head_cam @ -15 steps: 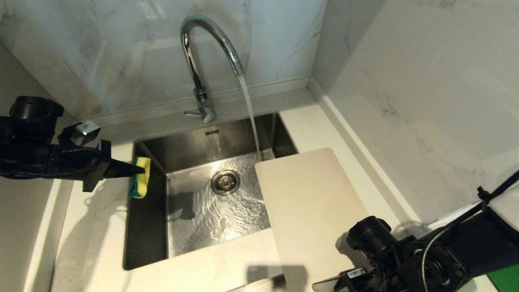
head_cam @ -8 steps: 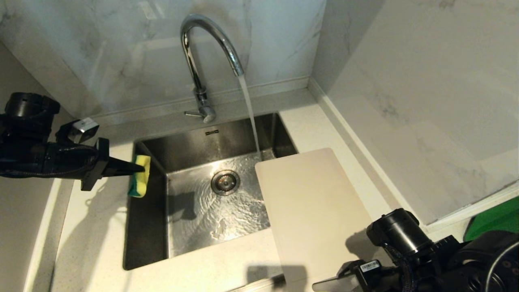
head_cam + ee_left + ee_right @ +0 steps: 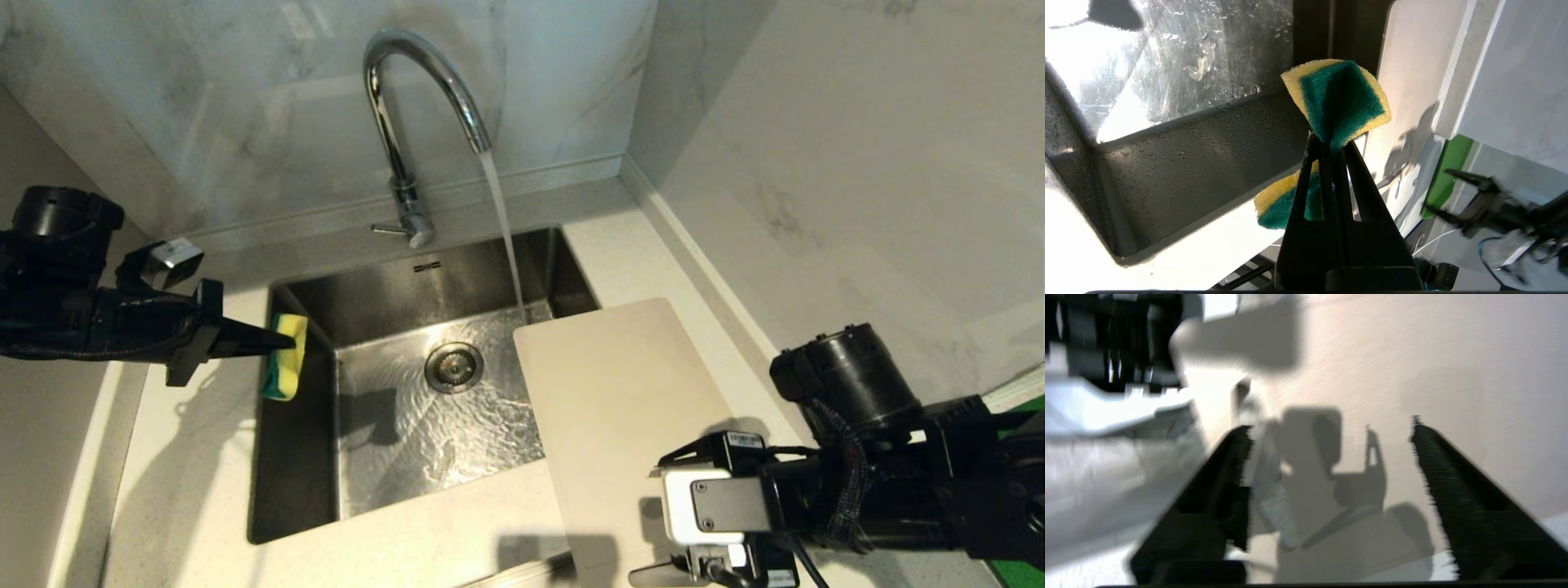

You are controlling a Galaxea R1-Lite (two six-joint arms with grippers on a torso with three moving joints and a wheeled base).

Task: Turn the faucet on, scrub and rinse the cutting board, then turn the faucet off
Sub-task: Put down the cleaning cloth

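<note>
Steel sink [image 3: 298, 457], wet basin, drain [image 3: 454, 367] centre; white counter [image 3: 188, 490]; marble wall [image 3: 816, 163]; green board [image 3: 1447, 175].

Glossy chrome faucet [image 3: 420, 106], matt plastic cutting board [image 3: 620, 408]

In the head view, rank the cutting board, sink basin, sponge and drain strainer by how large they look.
Largest to smallest:
1. sink basin
2. cutting board, which lies partly over the basin
3. sponge
4. drain strainer, close to the sponge in apparent size, so that order is unsure.

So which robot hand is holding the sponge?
The left gripper, by the sink's left edge, pinches the yellow-green sponge. The right gripper is open and empty.
</note>
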